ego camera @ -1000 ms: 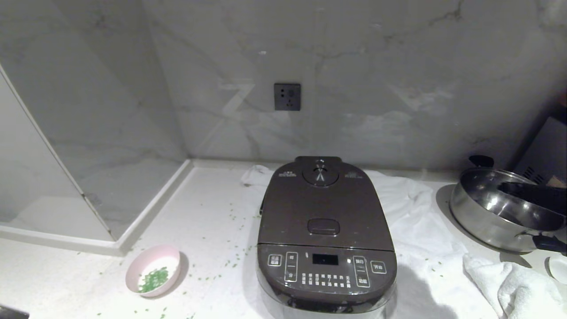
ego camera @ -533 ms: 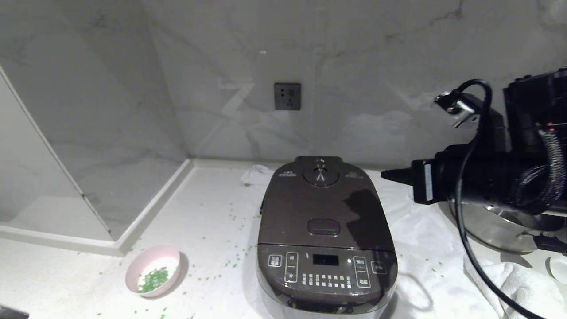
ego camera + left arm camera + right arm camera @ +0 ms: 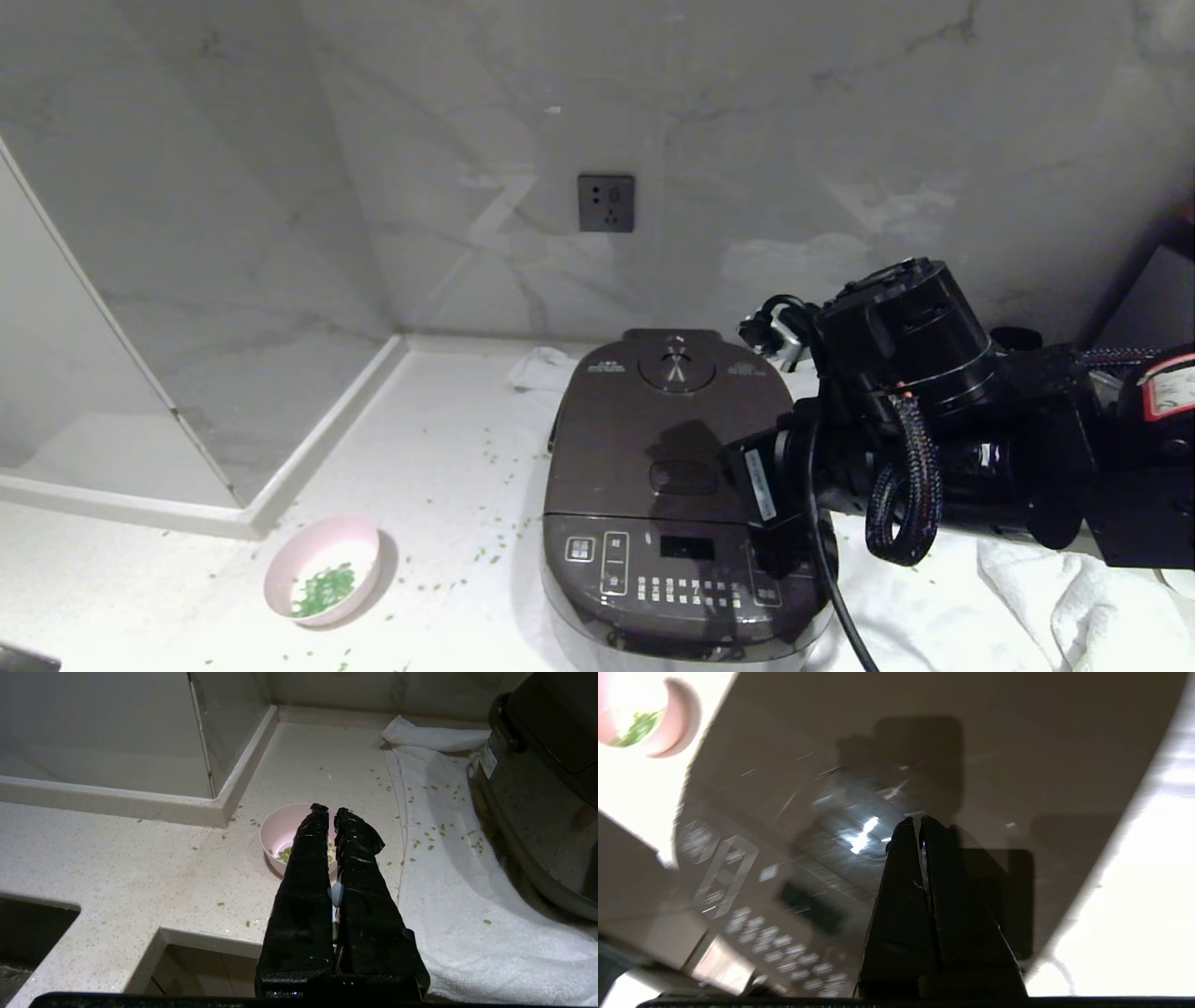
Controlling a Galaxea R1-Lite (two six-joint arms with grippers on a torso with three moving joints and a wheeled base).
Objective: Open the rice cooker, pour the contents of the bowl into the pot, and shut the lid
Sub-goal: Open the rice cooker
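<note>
The dark brown rice cooker (image 3: 653,569) stands in the middle of the counter with its lid (image 3: 653,420) down, so the pot is hidden. My right arm (image 3: 934,439) reaches in from the right over the cooker's front right part. In the right wrist view my right gripper (image 3: 920,819) is shut and empty, its tips just above the lid (image 3: 1017,742) near the button panel. The pink bowl (image 3: 322,569) with green contents (image 3: 322,588) sits at the front left. My left gripper (image 3: 329,809) is shut, hovering short of the bowl (image 3: 280,828).
A white towel (image 3: 887,579) lies under and to the right of the cooker. Green bits (image 3: 485,551) are scattered over the counter. A raised ledge with a glass panel (image 3: 233,504) bounds the left, and a wall socket (image 3: 605,203) is behind. A dark cut-out (image 3: 28,924) opens by the counter's near edge.
My right arm came into view from the right and swung down over the cooker's front right, now covering the steel pan. The cooker, bowl and left gripper have not moved.
</note>
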